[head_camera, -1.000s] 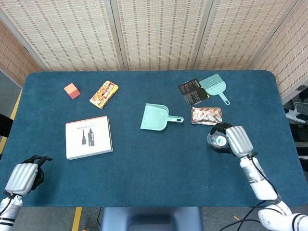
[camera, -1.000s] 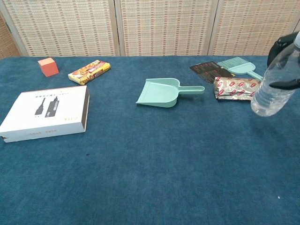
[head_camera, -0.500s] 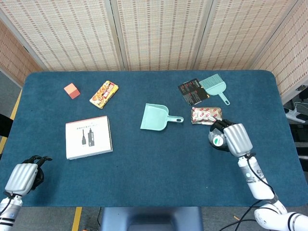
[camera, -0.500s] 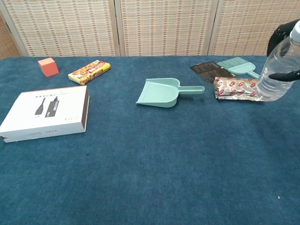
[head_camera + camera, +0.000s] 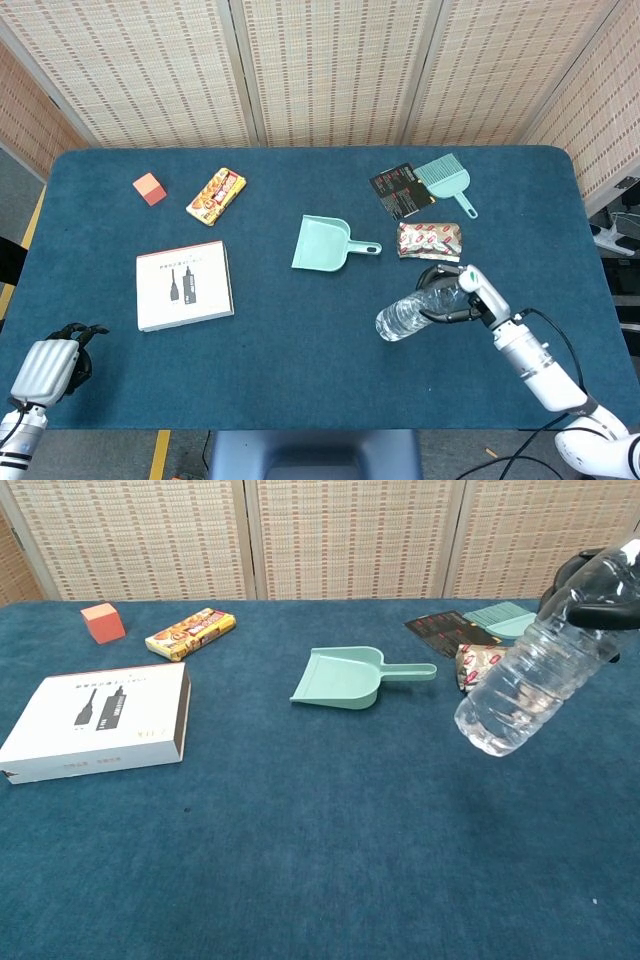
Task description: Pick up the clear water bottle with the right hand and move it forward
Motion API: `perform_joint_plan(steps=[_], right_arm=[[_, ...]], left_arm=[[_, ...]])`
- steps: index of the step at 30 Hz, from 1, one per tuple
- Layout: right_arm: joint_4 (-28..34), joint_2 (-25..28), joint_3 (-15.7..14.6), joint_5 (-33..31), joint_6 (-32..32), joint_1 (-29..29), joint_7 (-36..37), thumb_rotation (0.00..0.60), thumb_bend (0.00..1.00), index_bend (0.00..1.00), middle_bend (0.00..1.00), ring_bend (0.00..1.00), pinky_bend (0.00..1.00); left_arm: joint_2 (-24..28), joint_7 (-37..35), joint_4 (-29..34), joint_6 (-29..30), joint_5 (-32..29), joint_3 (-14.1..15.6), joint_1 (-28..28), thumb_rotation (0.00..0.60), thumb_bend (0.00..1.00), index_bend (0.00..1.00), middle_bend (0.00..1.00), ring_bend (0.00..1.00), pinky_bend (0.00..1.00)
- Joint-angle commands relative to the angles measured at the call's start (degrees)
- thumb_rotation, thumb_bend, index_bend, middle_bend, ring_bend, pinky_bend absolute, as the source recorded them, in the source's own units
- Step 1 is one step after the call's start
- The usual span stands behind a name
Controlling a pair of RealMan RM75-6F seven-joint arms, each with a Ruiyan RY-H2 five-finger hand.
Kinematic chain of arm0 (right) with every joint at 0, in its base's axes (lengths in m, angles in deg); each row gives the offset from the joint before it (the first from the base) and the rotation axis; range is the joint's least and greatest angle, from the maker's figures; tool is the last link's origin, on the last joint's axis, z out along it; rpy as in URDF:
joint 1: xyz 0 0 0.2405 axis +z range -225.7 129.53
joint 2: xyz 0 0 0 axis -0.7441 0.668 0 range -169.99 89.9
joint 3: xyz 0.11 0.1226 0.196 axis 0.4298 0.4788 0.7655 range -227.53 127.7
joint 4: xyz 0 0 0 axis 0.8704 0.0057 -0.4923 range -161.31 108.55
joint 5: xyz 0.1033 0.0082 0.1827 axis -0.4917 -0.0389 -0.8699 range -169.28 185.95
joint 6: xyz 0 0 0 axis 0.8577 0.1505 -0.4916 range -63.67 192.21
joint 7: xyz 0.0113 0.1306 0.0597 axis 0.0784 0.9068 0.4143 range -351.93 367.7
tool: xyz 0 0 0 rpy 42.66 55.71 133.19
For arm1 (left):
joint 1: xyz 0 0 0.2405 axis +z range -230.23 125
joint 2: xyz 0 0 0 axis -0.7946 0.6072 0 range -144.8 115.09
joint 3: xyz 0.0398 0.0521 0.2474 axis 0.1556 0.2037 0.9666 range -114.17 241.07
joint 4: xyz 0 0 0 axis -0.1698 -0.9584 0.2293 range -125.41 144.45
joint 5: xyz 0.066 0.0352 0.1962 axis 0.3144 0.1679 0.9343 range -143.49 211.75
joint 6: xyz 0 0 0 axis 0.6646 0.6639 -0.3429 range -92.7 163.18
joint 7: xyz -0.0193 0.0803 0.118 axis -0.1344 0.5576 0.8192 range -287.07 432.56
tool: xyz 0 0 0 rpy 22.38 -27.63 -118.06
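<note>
Carry step of the task. Right hand (image 5: 468, 296) closed around the upper part of the clear water bottle (image 5: 412, 312), near its neck; bottle lifted clear of the bench (image 5: 300, 390), tilted strongly, base pointing toward the robot's left. In the chest view, bottle (image 5: 535, 670) hanging in the air in front of the foil snack packet (image 5: 474, 661), right hand (image 5: 585, 580) at the frame's right edge. Teal dustpan (image 5: 326, 244) to the left of the bottle, apart from it; teal brush (image 5: 446, 181) and dark card (image 5: 398, 191) farther forward.

Left hand (image 5: 47, 366) low at the near left bench corner, fingers curled in, holding nothing visible.

Judged next: righting of the bottle, travel forward, away from the robot, then set-down on bare blue cloth clear of packet, brush and dustpan. Judged risk: slip or topple on release, given the grip high on a tilted bottle.
</note>
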Motion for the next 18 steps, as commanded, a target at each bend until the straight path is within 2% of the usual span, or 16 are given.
perform_joint_plan(steps=[1,3,4,8,14,18], right_arm=[[-6.72,-6.96,3.05,-11.6,-5.46,-2.47,-65.64,0.6,0.35,0.76,0.64,0.56,0.72],[-8.16,-9.92,3.84,-13.22,-8.85,-3.24,-75.37,0.6,0.35,0.76,0.64,0.56,0.72],[-8.68,-10.87,3.98,-13.4,-9.92,-3.45,-77.97,0.6,0.35,0.76,0.64,0.56,0.72],[-11.35,-13.71,4.1,-12.69,-12.94,-3.91,-83.71,0.6,0.35,0.76,0.64,0.56,0.72],[-14.16,-15.55,4.15,-10.22,-16.0,-4.36,-83.92,0.6,0.35,0.76,0.64,0.56,0.72],[-8.87,-12.36,3.18,-9.84,-11.84,-4.21,-75.93,0.6,0.35,0.76,0.65,0.56,0.72]], left_arm=[[-0.01,0.0,0.0,0.05,0.02,-0.02,0.01,0.6,0.88,0.29,0.35,0.23,0.37],[0.0,-0.03,-0.01,0.07,-0.01,-0.03,0.03,0.6,0.87,0.29,0.35,0.23,0.37],[0.0,-0.05,-0.02,0.06,-0.05,-0.03,0.03,0.6,0.87,0.29,0.35,0.23,0.37],[0.05,-0.04,0.11,0.0,-0.08,-0.02,0.02,0.6,0.87,0.29,0.36,0.23,0.37],[0.1,-0.21,0.15,0.26,0.16,-0.03,0.07,0.6,0.88,0.29,0.36,0.23,0.37],[0.16,-0.34,0.23,0.31,0.26,0.05,0.13,0.6,0.88,0.29,0.36,0.23,0.38]])
